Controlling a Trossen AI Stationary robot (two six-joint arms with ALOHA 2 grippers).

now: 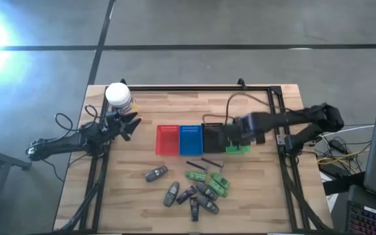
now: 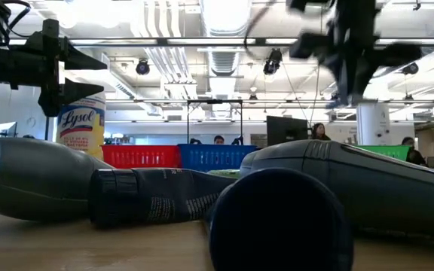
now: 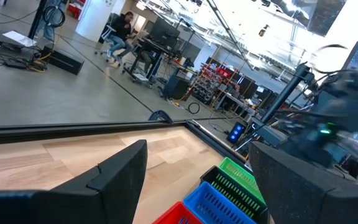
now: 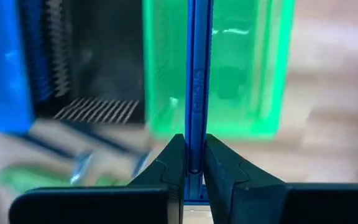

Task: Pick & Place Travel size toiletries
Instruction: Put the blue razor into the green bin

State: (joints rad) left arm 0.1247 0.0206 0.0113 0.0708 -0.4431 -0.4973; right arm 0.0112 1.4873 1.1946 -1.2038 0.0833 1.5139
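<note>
The toiletries lie loose near the table's near edge: dark grey oblong bottles (image 1: 155, 173) (image 2: 149, 197), bright green bottles (image 1: 218, 185) and thin black sticks (image 1: 194, 164). My right gripper (image 1: 238, 132) (image 4: 194, 146) hovers over the black tray (image 1: 212, 136) and green tray (image 1: 238, 148) (image 4: 229, 68), shut on a thin blue stick (image 4: 197, 74). My left gripper (image 1: 130, 124) (image 3: 197, 168) waits open beside the white-lidded jar (image 1: 118, 95) (image 2: 80, 124), touching nothing. My right gripper pinches the thin blue stick by its near end (image 4: 194, 124) between its two fingers (image 4: 173, 162). The stick runs on past the fingertips, along the fingers, seen edge-on. It is lifted clear, and its free length shows over the green tray.
Red (image 1: 167, 139), blue (image 1: 190, 138), black and green slotted trays stand in a row at mid-table. A dark frame (image 1: 194, 89) runs round the table's edges. The jar stands at the far left corner. People and desks show in the room beyond.
</note>
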